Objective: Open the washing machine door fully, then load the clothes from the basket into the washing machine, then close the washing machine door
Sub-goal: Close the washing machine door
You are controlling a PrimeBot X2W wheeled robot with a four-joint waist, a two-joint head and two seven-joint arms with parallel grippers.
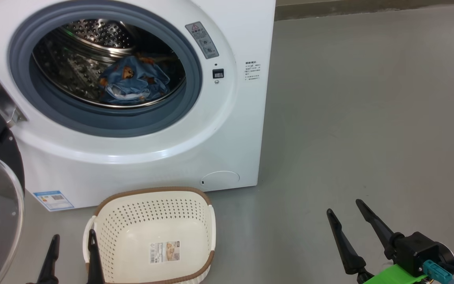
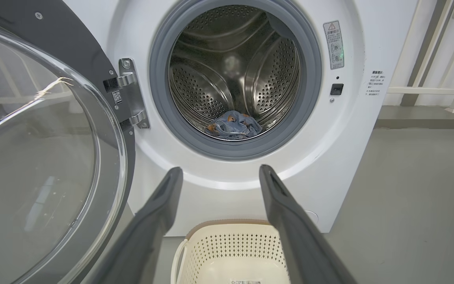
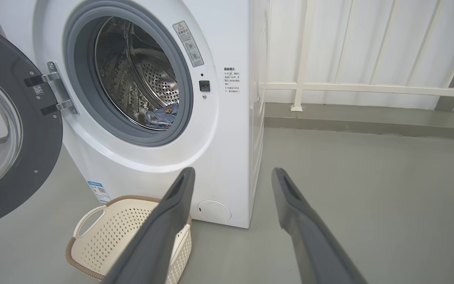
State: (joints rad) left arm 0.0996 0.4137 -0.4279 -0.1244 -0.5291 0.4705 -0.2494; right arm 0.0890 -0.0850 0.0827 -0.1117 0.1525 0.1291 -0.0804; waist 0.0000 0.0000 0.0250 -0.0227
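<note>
Left wrist view: clothes (image 2: 233,125) loaded; left gripper (image 2: 221,169) and right gripper (image 3: 233,170) stand jaws apart, empty, so I'd push the door (image 2: 34,157), left of those jaws, shut.

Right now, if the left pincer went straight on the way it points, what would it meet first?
The left pincer would probably meet the washer on its white front near the opening's lower rim, passing above the basket; depth is unclear.
</note>
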